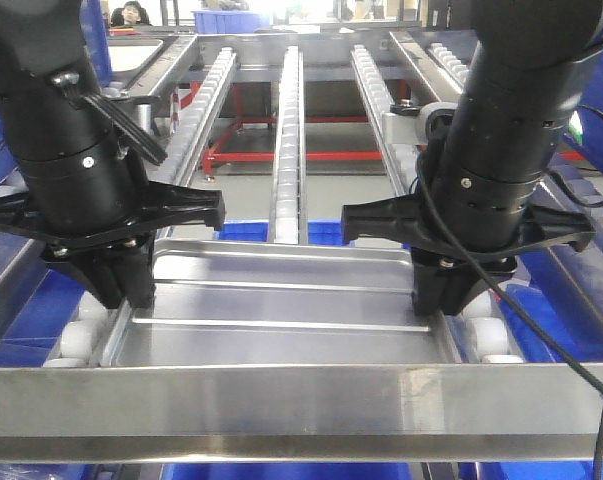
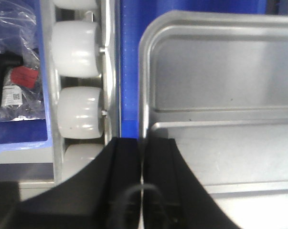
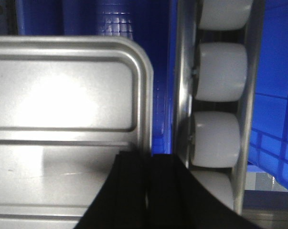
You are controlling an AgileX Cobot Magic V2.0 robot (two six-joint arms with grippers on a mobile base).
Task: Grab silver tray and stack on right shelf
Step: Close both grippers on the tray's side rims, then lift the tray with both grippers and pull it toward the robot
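Our left hand [image 2: 141,145] is pinched shut on the silver tray's [image 1: 291,305] left rim, and our right hand [image 3: 146,160] likewise on its right rim. The tray lies between them, at the near end of the roller shelf [image 1: 281,405].

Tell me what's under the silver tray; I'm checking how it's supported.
Blue plastic shows below the silver tray at both side edges, between it and the white rollers. Whatever lies beneath its floor is covered.
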